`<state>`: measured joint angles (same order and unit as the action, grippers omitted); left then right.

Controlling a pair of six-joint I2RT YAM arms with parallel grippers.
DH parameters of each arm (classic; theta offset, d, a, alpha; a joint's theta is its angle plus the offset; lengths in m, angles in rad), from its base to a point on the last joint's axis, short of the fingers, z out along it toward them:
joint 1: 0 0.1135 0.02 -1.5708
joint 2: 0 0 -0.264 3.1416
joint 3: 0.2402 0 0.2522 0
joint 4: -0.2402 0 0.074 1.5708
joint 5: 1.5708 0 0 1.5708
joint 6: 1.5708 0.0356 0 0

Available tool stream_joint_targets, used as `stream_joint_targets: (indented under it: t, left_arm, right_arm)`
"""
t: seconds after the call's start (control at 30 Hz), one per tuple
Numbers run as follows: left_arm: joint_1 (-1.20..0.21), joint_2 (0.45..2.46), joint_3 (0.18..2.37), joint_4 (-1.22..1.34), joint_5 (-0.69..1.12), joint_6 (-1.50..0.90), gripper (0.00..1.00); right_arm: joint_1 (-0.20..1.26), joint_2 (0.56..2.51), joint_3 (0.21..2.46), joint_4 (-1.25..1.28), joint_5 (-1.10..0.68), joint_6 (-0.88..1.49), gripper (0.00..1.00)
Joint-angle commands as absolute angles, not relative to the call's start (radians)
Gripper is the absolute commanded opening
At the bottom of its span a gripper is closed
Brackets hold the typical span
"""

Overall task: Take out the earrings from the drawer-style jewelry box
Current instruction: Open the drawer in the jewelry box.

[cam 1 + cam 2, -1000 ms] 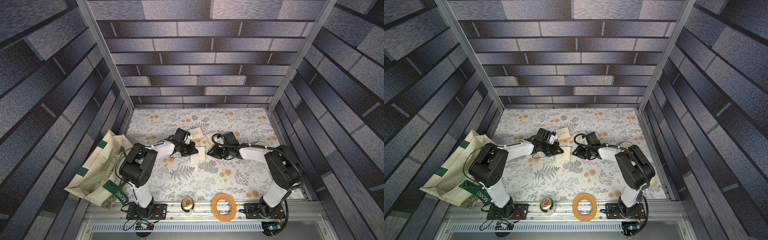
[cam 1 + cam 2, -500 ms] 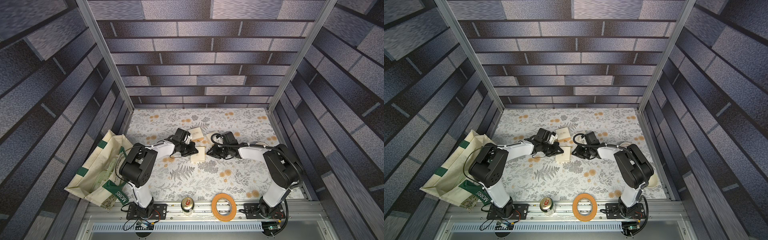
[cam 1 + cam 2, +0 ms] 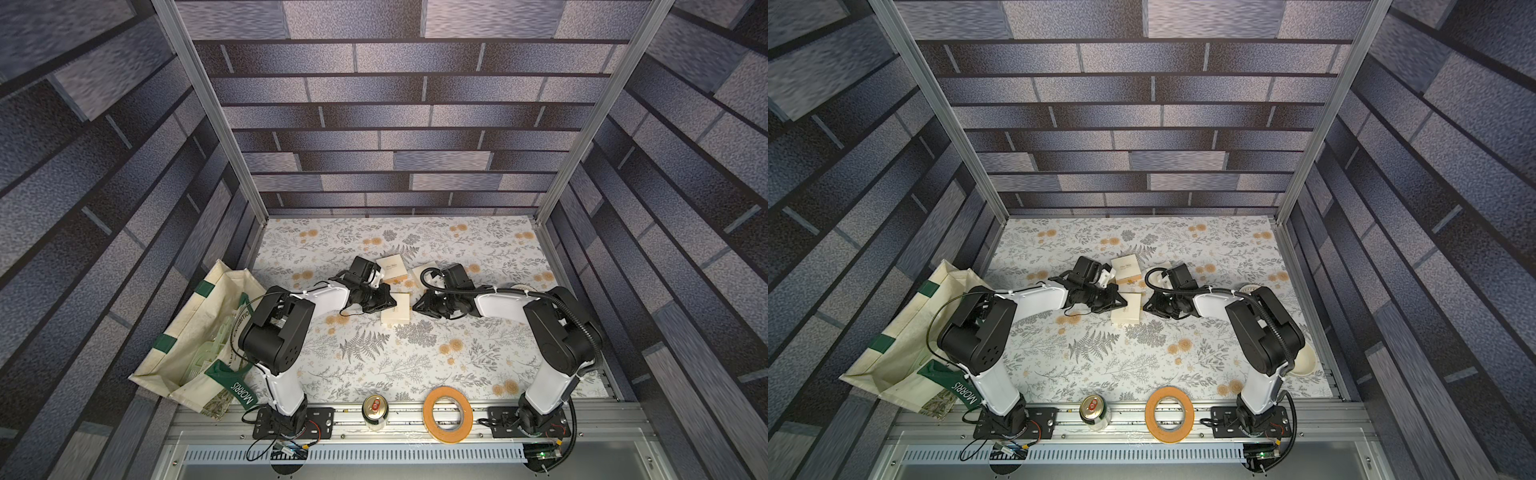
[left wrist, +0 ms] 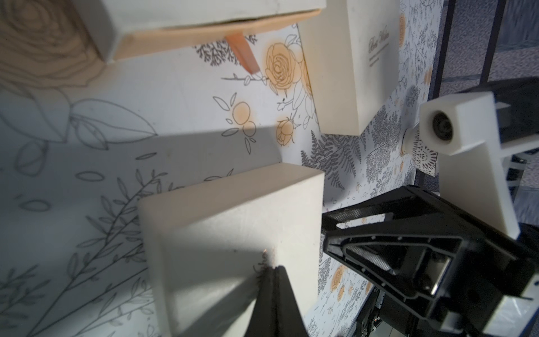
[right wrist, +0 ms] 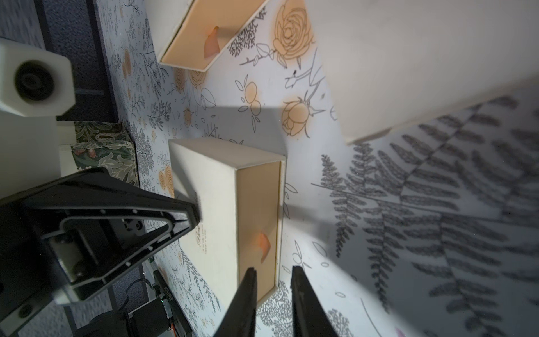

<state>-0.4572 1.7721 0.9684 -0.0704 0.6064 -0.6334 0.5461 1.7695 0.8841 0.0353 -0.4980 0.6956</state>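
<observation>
Earrings not vis in any view; prob inside the shut drawer of the jewelry box [image 3: 395,306], which sat on the tabletop [image 3: 374,365] btwn the two pincers. Can't confirm, since a second cream box [image 3: 390,269] and a third cream box [image 3: 424,270] lay just beyond it. Left pincer [image 4: 272,270] was clenched, nothing seen in it, tips pressed on the box top, on the side away from the drawer front; small gold marks by its tips looked like printed lettering, not jewelry. Right pincer [image 5: 273,268] was released w/ a narrow gap, grasping nothing, tips right at the peach drawer front [image 5: 256,204]. Orange pull tab [image 5: 264,242] hung just ahead of those tips, a bit off the gap twd one finger. Drawer's slide axis ran approx straight from left pincer to right pincer, so pull-out dir = twd the right arm. Right arm was nearer the tab; left one suited to pinning the box. Earrings' look: couldn't tell, none showed; prob a fiddly pick once drawer opens.
</observation>
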Motion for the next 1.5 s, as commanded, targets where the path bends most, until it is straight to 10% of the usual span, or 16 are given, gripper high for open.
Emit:
stream_joint_targets:
  t: [0.0, 1.47]
  left_arm:
    - [-0.466, 1.794, 0.959, -0.098, 0.616, -0.633, 0.0]
    - [-0.468, 1.813, 0.958, -0.097, 0.618, -0.638, 0.0]
  right_arm:
    - [0.555, 1.786, 0.914, 0.055, -0.504, 0.698, 0.23]
    - [0.564, 1.828, 0.934, 0.088, -0.533, 0.718, 0.2]
